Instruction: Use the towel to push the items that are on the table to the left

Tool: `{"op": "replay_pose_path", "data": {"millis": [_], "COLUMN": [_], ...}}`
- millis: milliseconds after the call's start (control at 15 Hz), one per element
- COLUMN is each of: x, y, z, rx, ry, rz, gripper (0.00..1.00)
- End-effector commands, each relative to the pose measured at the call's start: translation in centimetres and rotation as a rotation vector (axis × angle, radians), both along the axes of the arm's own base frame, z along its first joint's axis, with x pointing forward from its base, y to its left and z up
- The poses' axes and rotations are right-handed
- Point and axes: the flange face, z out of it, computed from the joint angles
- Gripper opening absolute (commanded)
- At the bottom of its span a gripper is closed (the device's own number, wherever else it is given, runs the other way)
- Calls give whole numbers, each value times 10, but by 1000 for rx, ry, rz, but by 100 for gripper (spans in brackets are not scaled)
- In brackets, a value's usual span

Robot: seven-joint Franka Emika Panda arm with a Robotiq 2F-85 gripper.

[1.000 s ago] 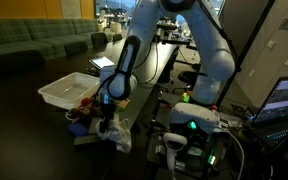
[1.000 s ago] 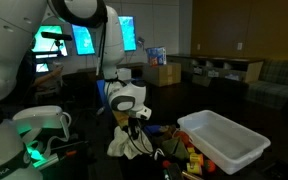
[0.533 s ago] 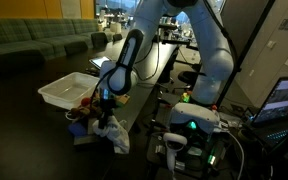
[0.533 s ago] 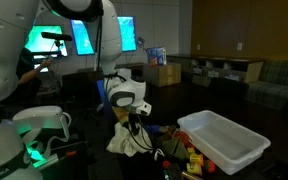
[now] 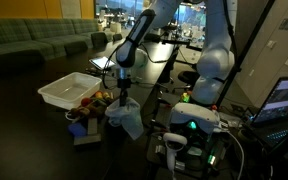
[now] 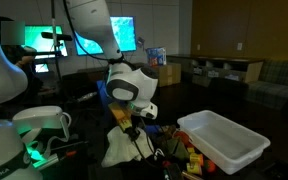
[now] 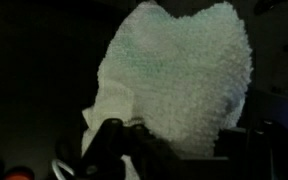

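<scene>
Closest to me in the wrist view, the gripper [image 7: 134, 152] shows only as dark fingers at the bottom edge. The white towel [image 7: 179, 75] bunches up right above them and fills most of the picture, its nubbly weave plain to see. In both exterior views the gripper [image 5: 122, 92] [image 6: 127, 122] points down, its fingers pinched together on the top of the towel [image 5: 126, 118] [image 6: 122, 148]. The towel hangs from them in a loose crumpled drape, and I cannot tell whether its lower edge touches the table [image 5: 147, 88]. Taking the white bin [image 5: 69, 92] [image 6: 224, 140] as my mark, the towel hangs near the bin, on the far side of a small clutter of colourful items [image 5: 89, 108] [image 6: 189, 155]. The clutter lies just beside the bin, between it and the towel, and any labels on the items are too small to read. A blue piece [image 5: 76, 127] lies at the near edge of that clutter, near the bin's corner. Well apart from the bin, the arm's base glows with a green light [image 5: 192, 125] [image 6: 34, 130]. Far behind the bin in an exterior view stands a cardboard box [image 6: 164, 72]. Near it are lit monitors [image 6: 84, 40], and whatever they display is too blurred to make out. In an exterior view a green sofa [image 5: 34, 40] runs along the background behind the bin.
</scene>
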Motion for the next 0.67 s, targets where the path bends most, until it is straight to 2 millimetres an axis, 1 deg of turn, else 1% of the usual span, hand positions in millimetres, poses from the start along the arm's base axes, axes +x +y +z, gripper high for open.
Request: {"op": "replay_pose_path", "data": {"millis": [0, 67, 200, 333, 467, 600], "x": [-26, -32, -44, -52, -54, -48], "y": [-53, -71, -106, -137, -168, -195], "z": [44, 54, 69, 86, 91, 90], "rx": [61, 88, 120, 119, 73, 4], "ry": [27, 45, 89, 103, 99, 61], "rz": [24, 27, 27, 0, -60, -132], "gripper": [0, 0, 0, 0, 0, 0]}}
